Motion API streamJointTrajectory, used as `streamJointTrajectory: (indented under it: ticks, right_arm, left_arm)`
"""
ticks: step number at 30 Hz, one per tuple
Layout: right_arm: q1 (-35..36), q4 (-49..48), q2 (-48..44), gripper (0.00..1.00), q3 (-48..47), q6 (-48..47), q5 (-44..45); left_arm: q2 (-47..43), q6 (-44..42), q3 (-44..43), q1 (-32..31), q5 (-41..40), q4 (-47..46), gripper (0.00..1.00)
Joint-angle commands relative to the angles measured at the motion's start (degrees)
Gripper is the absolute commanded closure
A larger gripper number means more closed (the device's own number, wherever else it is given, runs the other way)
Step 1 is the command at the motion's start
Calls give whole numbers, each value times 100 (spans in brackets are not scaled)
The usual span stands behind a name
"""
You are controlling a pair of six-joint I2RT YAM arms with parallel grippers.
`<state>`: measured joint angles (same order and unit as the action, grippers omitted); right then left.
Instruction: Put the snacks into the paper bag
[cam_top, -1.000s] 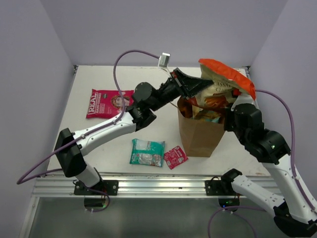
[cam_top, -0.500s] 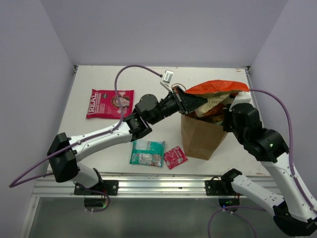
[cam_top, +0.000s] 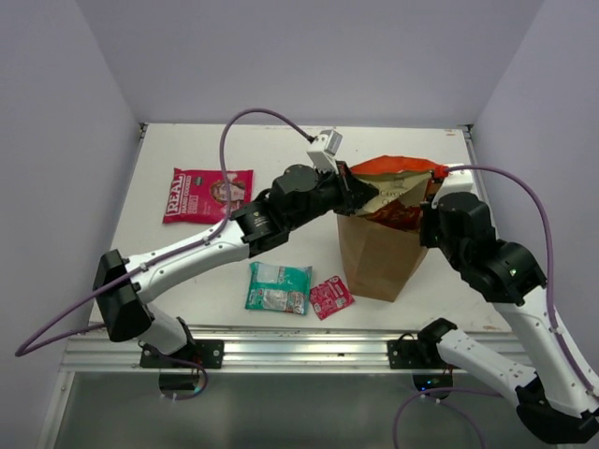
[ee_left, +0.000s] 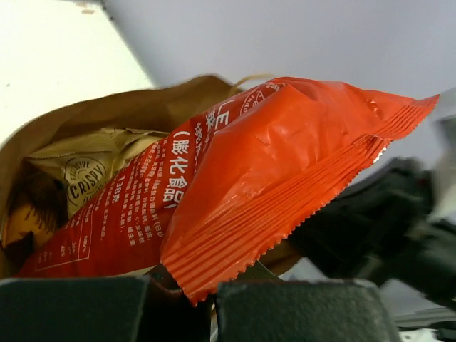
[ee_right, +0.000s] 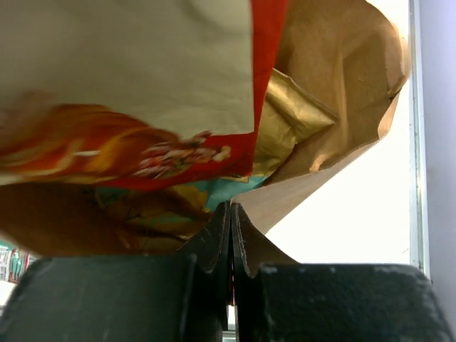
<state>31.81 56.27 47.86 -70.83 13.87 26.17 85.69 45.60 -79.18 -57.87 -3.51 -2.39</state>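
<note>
The brown paper bag (cam_top: 374, 254) stands upright right of the table's middle. My left gripper (cam_top: 358, 194) is shut on a corner of the red-orange packet (cam_top: 395, 167), which lies tilted across the bag's mouth, partly inside. In the left wrist view the gripper (ee_left: 206, 299) pinches that packet (ee_left: 271, 171) over the bag (ee_left: 107, 114), with a tan packet (ee_left: 85, 171) inside. My right gripper (cam_top: 432, 192) is shut on the bag's right rim; its wrist view shows the jaws (ee_right: 230, 214) closed on the paper edge (ee_right: 313, 185).
The pink-red "REAL" packet (cam_top: 208, 195) lies at the left back. The teal-green packet (cam_top: 278, 287) and the small pink-red sachet (cam_top: 330, 296) lie near the front edge, left of the bag. The back wall is well behind the bag.
My left gripper has brought the red-orange packet down from above the bag to its mouth and moved in closer. The right gripper has kept hold of the rim.
</note>
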Motion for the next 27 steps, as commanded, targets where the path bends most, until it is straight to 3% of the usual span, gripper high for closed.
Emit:
streamJointTrajectory:
  ticks: [1,6,10,11,15,21,24,27]
  right_arm:
    - [36,-152,-13,100,-274,-77,-112]
    - [27,-72,-22,100,-362,-112,-25]
    - [36,-107,-4,100,-344,-121,-25]
    - [36,-108,13,100,-344,-121,-33]
    - [36,-151,57,100,-309,-121,-60]
    - [36,-195,136,100,-300,-130,-104]
    - [36,-213,171,100,-291,-130,-112]
    - [36,-230,189,100,-282,-139,-104]
  left_arm:
    - [597,-517,16,-41,-27,1144,100]
    - [721,-816,-54,-41,-177,1390,100]
    - [887,-1062,-246,-41,516,1321,99]
    - [914,-1071,-300,-49,683,1286,95]
    - [774,-1378,-510,-93,905,645,57]
    - [90,-2301,-1415,-155,1,11,37]
    - [-235,-2748,-1881,-155,-536,213,38]
    - [-823,-3065,-1550,-155,-1430,134,41]
